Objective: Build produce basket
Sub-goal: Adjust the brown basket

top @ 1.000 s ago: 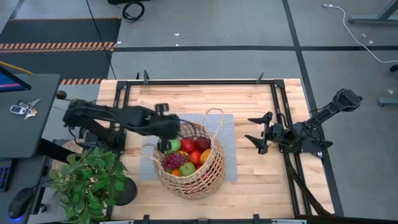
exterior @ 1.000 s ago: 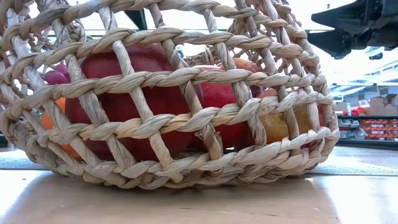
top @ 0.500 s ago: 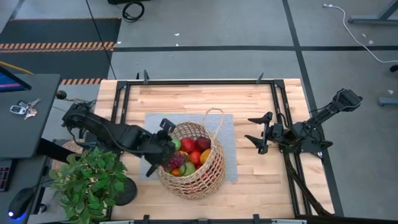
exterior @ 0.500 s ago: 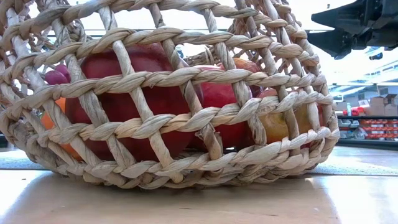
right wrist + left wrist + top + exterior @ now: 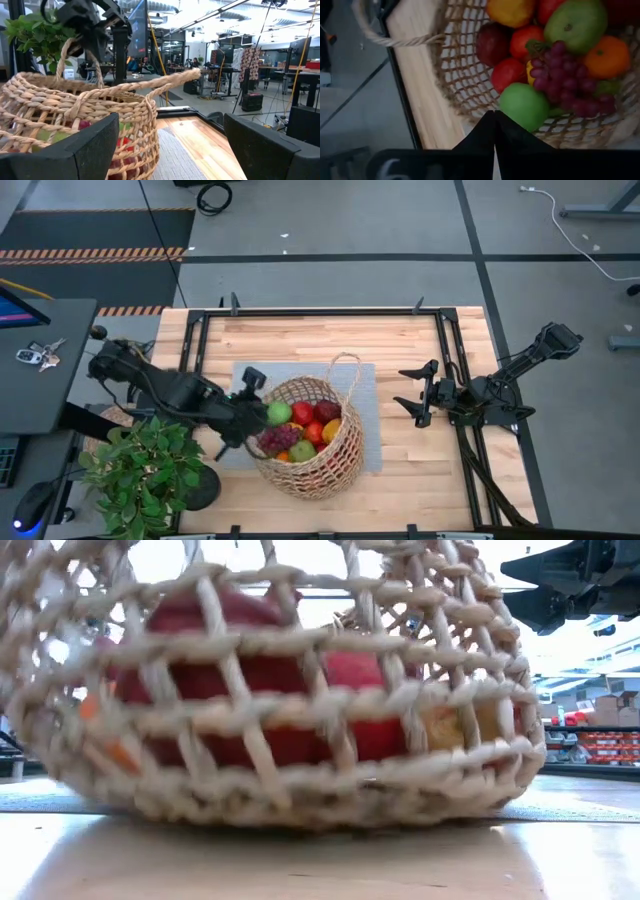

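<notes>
The wicker basket (image 5: 270, 700) filled nearly the whole low view, standing on the pale wooden tabletop (image 5: 320, 865), its weave blurred. Through the open gaps showed a big red apple (image 5: 205, 680), another red fruit (image 5: 350, 705) beside it, a yellow-orange piece (image 5: 455, 725) toward the right wall and a bit of orange (image 5: 110, 740) low on the left. A dark gripper (image 5: 570, 585) hung in the upper right corner, clear of the basket. Shelves with boxes (image 5: 590, 730) stood in the bright room behind.
</notes>
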Robot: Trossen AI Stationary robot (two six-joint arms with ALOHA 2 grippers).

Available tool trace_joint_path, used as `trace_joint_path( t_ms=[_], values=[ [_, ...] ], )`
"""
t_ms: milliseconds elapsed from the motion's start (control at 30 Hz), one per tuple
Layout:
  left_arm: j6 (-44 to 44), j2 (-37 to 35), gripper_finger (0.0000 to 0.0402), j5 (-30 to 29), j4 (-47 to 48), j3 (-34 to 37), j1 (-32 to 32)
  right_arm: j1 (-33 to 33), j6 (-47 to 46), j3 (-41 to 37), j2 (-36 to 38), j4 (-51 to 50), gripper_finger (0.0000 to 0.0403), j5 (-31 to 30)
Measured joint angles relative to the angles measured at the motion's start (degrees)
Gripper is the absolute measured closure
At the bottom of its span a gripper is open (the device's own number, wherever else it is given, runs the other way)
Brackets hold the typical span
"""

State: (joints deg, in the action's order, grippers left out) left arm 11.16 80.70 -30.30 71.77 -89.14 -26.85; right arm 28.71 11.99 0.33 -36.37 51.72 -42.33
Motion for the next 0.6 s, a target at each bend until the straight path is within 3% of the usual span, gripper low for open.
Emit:
trace_joint_path(
  t_ms=[600],
  values=[
    [28.93, -2.28, 0.0398, -11.13, -2.95, 0.0, 12.24, 0.0, 0.0, 0.01, 0.0, 0.0, 0.0041, 0.0]
  ],
)
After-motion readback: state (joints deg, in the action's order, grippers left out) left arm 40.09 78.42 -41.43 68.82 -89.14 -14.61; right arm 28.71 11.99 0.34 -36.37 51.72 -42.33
